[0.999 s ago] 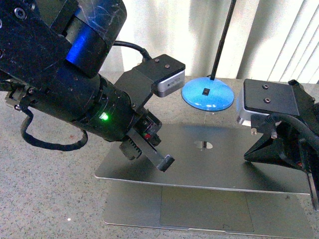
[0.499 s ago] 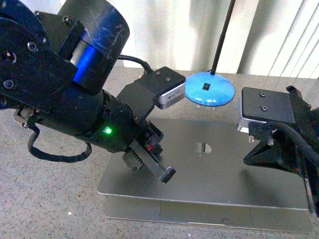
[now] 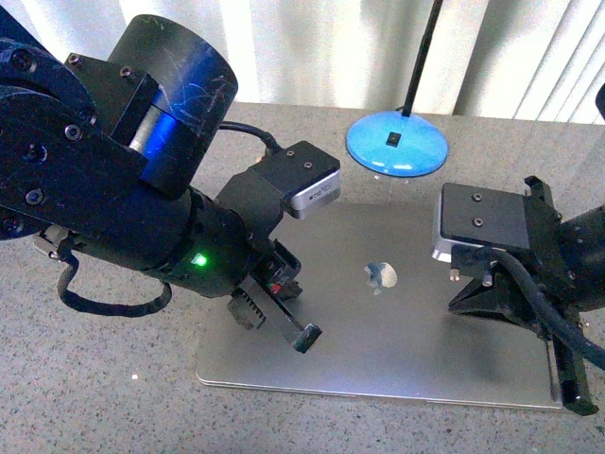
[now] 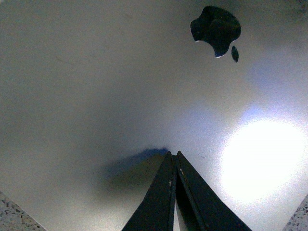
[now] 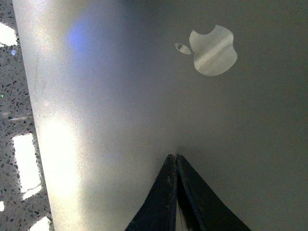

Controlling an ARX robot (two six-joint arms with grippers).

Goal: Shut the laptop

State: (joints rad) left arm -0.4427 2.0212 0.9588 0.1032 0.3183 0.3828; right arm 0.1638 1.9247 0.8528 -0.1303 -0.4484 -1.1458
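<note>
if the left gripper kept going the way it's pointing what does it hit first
The laptop. The left gripper is shut and points down at the grey lid, with its tips at or just above the surface. Whether they touch is unclear.

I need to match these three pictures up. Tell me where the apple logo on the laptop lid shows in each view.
Front view: apple logo in the middle of the laptop lid, near the picture's centre.
Left wrist view: logo looks dark, beyond the shut left gripper.
Right wrist view: logo looks bright silver, beyond the shut right gripper.
Shared landmark: the plain grey lid, lying flat in all three.
</note>
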